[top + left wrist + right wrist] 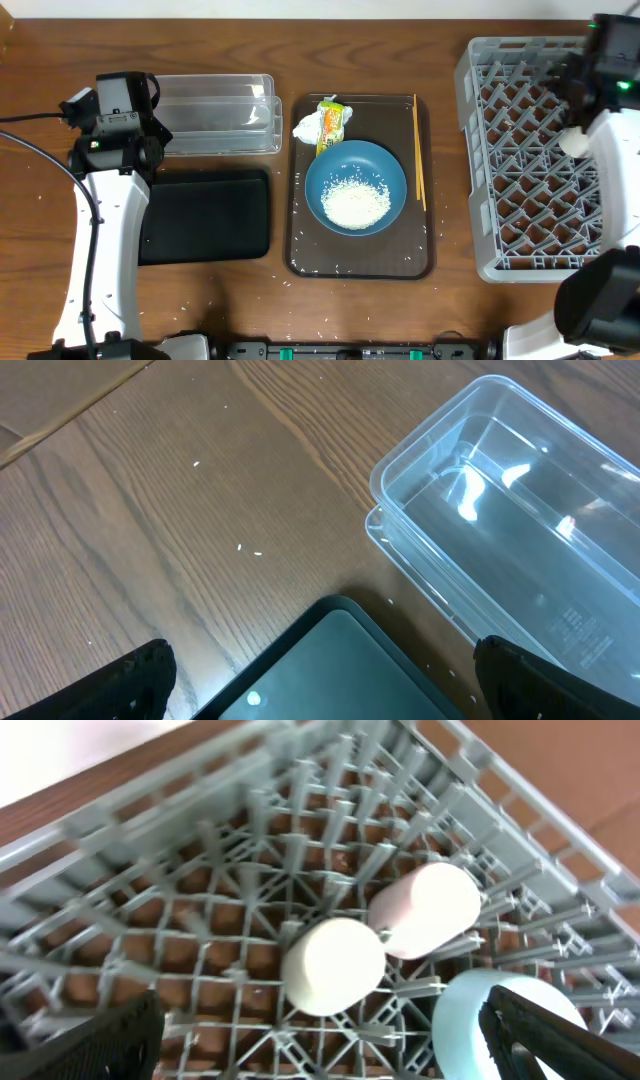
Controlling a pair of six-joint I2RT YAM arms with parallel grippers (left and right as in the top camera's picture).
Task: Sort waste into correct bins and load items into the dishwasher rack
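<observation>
Your left fingers gape wide and empty, black tray beneath, clear tub ahead-right. Far right of them, tissue and wrapper are light and soft: pinch the crumple. That blue bowl of rice is stiff, likely slick; grip its rim, keep it level. Your right fingers spread empty over the rack; the white cup beneath is blurred.

Rack blurry; light-blue bowl cut off btm; tub cut rt.

White arms, black joints
</observation>
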